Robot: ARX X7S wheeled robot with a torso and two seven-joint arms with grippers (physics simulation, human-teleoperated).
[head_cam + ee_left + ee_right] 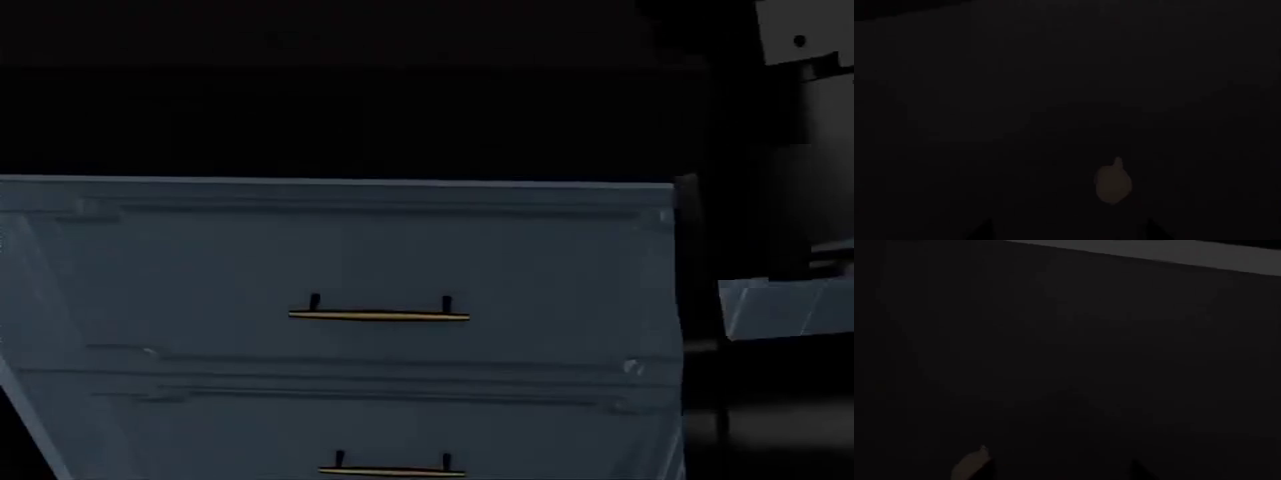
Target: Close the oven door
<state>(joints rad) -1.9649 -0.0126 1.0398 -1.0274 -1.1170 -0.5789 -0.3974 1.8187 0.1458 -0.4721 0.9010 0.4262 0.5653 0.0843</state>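
Very dark out here. Nearest in the head view, the lower drawer front (387, 430) shows blue-grey, its short brass handle (392, 470) right at the bottom of the picture. Just above it, the upper drawer front (347, 260) with its own brass handle (379, 315) on two dark posts. Both fronts sit flush and shut; what they hold is hidden. Their right edge runs straight down, and beside it there is a narrow dark gap, then a pale grey block (787, 305) low at the right. Farther up at the right, a light grey part with a small hole (801, 40) pokes into the corner.

Beyond the drawers' top edge, a wide black expanse (347, 110) fills the far part of the picture; whether that is the oven door, too dark to tell, and I cannot place the door.

The left wrist view is almost black, one dim tan blob (1113, 181) showing. The right wrist view is black too, with a pale grey strip (1187, 255) along one edge. Neither gripper's fingers can be made out, so open or closed, I cannot tell.
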